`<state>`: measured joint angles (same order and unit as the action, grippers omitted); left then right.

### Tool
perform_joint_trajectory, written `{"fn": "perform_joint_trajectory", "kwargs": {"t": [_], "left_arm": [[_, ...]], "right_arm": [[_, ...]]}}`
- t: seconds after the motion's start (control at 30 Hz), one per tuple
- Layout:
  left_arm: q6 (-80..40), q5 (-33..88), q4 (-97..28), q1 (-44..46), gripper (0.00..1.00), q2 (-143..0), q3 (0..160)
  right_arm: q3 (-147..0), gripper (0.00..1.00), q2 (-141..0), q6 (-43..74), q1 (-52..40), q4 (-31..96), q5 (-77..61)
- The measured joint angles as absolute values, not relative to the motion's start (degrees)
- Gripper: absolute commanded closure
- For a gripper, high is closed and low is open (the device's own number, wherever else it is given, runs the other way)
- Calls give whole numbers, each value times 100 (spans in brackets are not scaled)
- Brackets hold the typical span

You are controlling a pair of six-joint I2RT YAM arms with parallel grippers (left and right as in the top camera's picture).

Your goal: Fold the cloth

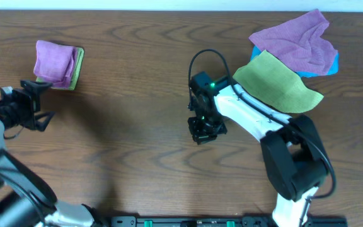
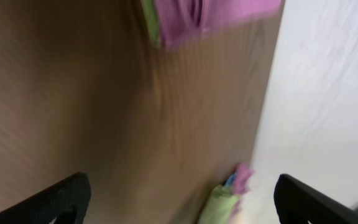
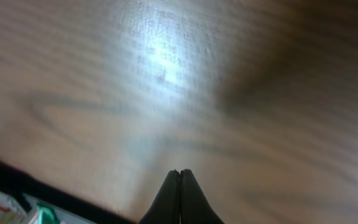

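Note:
The purple cloth (image 1: 54, 62) lies folded at the far left of the table, on top of a folded yellow-green cloth (image 1: 75, 66). It also shows at the top of the left wrist view (image 2: 216, 15). My left gripper (image 1: 45, 99) is open and empty, just in front of that stack and apart from it; its fingers frame the left wrist view (image 2: 182, 199). My right gripper (image 1: 201, 132) is shut and empty over bare wood at the table's middle; the right wrist view (image 3: 179, 174) shows its fingers pressed together.
At the back right lies a rumpled purple cloth (image 1: 298, 41) on a blue cloth (image 1: 333, 63), with a yellow-green cloth (image 1: 276, 82) spread in front of it. The right arm's base (image 1: 247, 221) stands at the front right. The wooden table (image 1: 125, 126) is dark brown.

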<state>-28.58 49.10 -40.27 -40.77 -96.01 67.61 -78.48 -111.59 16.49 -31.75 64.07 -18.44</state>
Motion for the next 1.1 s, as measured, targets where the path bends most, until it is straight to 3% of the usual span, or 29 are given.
{"fn": "perform_joint_trajectory", "kwargs": {"t": [0.27,0.57,0.83,0.87,0.9,0.93,1.0,1.03,1.1], "left_arm": [[-1319,4322,-5166,-3833,5,-7317,6759],[-62,4016,-6488,-2418,5,-4541,6764],[1337,3883,-7839,-1728,5,-2982,6757],[1527,3913,-7985,-1640,5,-2856,6726],[1680,3931,-8123,-1573,4,-2759,6652],[1802,3944,-8217,-1525,4,-2689,6558],[1940,3970,-8261,-1487,5,-2617,6344],[1959,3977,-8246,-1487,5,-2609,6226],[1911,3986,-8226,-1487,5,-2613,6062]], "right_arm": [[-8106,98,-9094,1649,-3175,6840,-1251],[-8093,98,-6801,1702,-3544,7354,-510],[-6525,98,-4956,2259,-4423,7024,169],[-6211,93,-4731,2379,-4534,6897,202],[-5865,81,-4504,2519,-4648,6759,217],[-5636,61,-4357,2668,-4724,6663,217],[-5286,9,-4143,2860,-4810,6431,239],[-5164,1,-4075,2934,-4831,6337,239],[-5033,1,-4021,3118,-4856,6226,244]]}}
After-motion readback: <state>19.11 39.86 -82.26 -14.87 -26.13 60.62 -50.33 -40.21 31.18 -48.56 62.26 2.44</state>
